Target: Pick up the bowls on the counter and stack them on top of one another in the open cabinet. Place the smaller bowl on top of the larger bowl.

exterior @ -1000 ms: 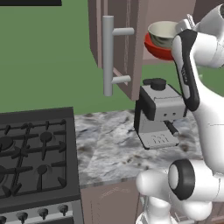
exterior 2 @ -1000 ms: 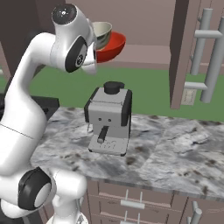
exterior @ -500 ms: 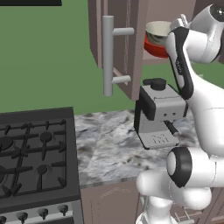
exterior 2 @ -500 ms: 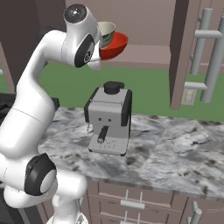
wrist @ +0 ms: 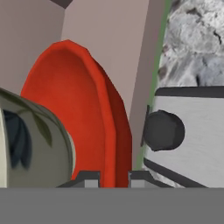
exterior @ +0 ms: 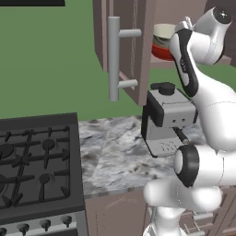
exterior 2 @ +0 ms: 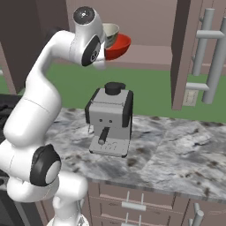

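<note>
1. The pincer (wrist: 113, 177) is narrowed, its two dark finger tips standing either side of the red rim of the larger bowl (wrist: 83, 113). It reads as clamped on that rim.
2. The smaller bowl (wrist: 30, 140) sits inside the red one, directly beside the pincer, its grey-beige outer wall touching the red interior.
3. In the base views both bowls are up at the cabinet (exterior 2: 145, 55) shelf, the red bowl (exterior 2: 118, 46) bearing the cream one (exterior 2: 109, 32); whether the red base rests on the shelf cannot be told.
4. Below and beyond the pincer stands a coffee machine (exterior 2: 110, 117) on the counter (exterior 2: 176, 150).
5. Handling, as judged: both bowls appear rigid, smooth and light, probably breakable if dropped. A rim pinch is the sound hold for the wide red bowl; its glossy wall may slip, and the loose cream bowl may shift if tilted.
6. Appearance: red bowl wide, shallow, bright; cream bowl deep, small, pale inside.
</note>
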Robot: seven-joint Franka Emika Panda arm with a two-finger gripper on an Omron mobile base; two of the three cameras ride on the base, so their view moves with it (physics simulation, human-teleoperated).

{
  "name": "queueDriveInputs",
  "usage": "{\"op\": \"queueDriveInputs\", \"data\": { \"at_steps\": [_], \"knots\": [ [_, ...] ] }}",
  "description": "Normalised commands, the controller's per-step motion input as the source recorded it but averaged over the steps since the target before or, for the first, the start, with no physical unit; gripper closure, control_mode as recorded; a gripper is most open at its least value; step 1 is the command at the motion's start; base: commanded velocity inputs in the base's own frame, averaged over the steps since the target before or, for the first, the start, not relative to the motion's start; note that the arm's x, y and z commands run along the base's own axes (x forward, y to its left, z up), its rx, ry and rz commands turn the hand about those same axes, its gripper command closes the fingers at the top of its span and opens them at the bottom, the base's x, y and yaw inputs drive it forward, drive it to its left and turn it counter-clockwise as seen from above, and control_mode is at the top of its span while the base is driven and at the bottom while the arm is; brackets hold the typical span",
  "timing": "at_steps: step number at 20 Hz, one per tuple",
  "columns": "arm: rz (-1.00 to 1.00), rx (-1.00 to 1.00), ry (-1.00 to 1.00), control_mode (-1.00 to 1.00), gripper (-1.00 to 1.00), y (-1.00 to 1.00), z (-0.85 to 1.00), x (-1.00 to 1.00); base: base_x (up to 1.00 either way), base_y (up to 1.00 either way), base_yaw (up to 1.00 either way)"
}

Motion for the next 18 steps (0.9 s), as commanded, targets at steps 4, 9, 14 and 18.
{"op": "queueDriveInputs", "data": {
  "at_steps": [4,9,14,18],
  "knots": [
    [0.0,0.0,0.0,-1.0,1.0,0.0,-0.07,0.27,0.0,0.0,0.0],
    [0.0,0.0,0.0,-1.0,1.0,0.0,-0.02,0.29,0.0,0.0,0.0],
    [0.0,0.0,0.01,-1.0,1.0,0.0,0.0,0.26,0.0,0.0,0.0],
    [0.0,0.0,0.01,-1.0,-1.0,0.0,0.0,0.21,0.0,0.0,0.0]
  ]
}}
